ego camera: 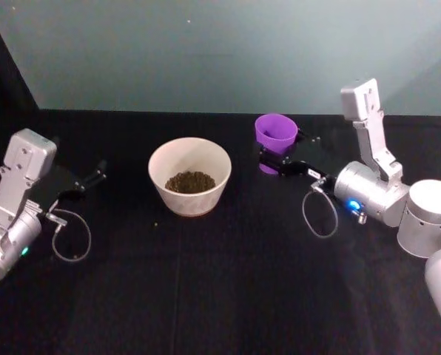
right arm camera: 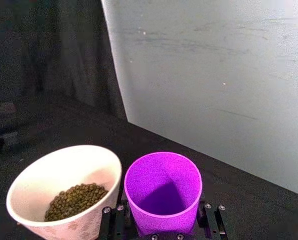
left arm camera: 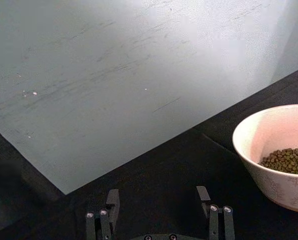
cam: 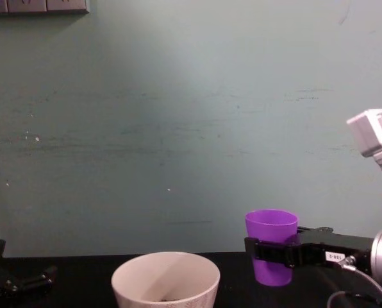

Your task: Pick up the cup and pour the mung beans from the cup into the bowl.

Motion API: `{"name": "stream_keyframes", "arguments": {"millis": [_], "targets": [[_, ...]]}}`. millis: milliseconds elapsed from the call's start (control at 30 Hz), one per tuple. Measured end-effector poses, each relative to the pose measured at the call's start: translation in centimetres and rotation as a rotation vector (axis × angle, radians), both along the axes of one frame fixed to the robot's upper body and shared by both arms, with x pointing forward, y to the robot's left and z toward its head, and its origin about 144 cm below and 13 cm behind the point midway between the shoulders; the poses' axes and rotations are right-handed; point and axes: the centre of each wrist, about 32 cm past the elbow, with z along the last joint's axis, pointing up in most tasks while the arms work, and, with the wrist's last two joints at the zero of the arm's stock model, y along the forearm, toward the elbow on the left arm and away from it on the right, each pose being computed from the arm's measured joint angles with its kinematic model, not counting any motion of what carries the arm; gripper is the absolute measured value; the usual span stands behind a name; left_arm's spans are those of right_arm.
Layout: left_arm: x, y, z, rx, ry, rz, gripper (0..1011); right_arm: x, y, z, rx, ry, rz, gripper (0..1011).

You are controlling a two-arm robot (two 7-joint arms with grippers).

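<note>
The purple cup (ego camera: 276, 133) is held upright to the right of the bowl, and no beans show in its purple inside (right arm camera: 163, 192). My right gripper (ego camera: 283, 151) is shut on the cup, one black finger on each side of its lower half (cam: 272, 240). Whether its base touches the table I cannot tell. The off-white bowl (ego camera: 189, 198) sits at the table's middle with the mung beans (ego camera: 190, 181) heaped in its bottom; they also show in the wrist views (right arm camera: 76, 200) (left arm camera: 289, 160). My left gripper (ego camera: 98, 174) is parked open at the far left, away from the bowl (left arm camera: 269, 130).
A black cloth covers the table (ego camera: 220, 296), and a pale green wall (cam: 178, 128) rises right behind its far edge. One stray bean (ego camera: 156, 224) lies on the cloth left of the bowl. Loose cables (ego camera: 320, 214) loop beside both wrists.
</note>
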Motion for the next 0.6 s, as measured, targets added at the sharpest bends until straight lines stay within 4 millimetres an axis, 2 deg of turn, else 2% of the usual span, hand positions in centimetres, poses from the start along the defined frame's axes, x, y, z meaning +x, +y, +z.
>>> {"name": "stream_keyframes", "arguments": {"millis": [333,600], "targets": [[0.0,0.0,0.0,0.0,0.0,0.0,1000,0.1,-0.4,-2.2,0.069,-0.001,-0.048,717],[0.0,0.0,0.0,0.0,0.0,0.0,1000,0.0,0.6,-3.3,0.025,-0.033,-0.077,716]]}}
